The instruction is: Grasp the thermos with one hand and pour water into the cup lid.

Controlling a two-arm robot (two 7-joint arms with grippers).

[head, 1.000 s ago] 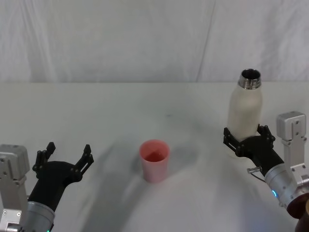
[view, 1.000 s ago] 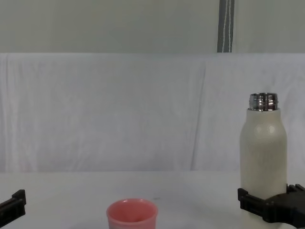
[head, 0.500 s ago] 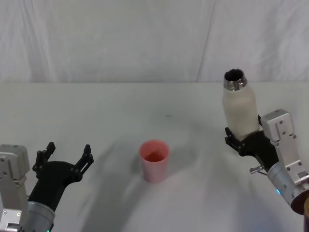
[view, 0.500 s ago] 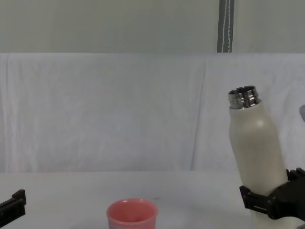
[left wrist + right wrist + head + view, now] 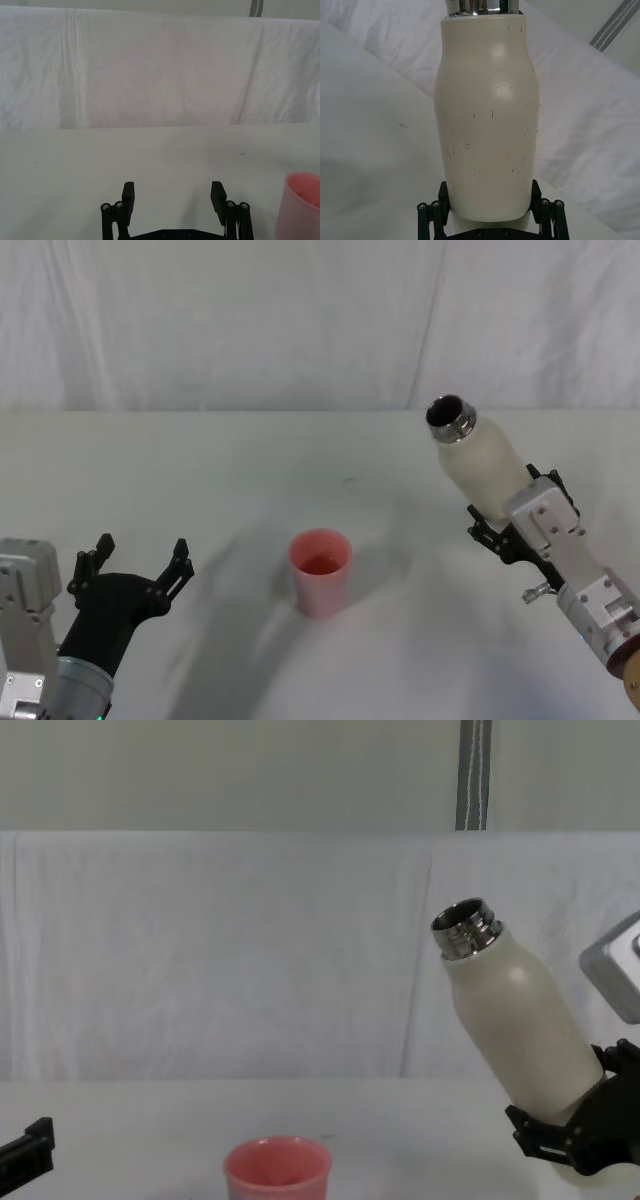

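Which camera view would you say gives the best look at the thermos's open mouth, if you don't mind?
The head view: it looks into the thermos's dark open mouth, tilted toward the cup lid. The chest view shows the steel neck side-on; the right wrist view crops the neck, showing the body in the right gripper.

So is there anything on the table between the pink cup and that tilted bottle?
No. In the head view, bare white table lies between the cup lid and the thermos.

thermos (image 5: 478, 460): cream, tilted toward cup | cup lid (image 5: 320, 571): pink, upright, possibly wet
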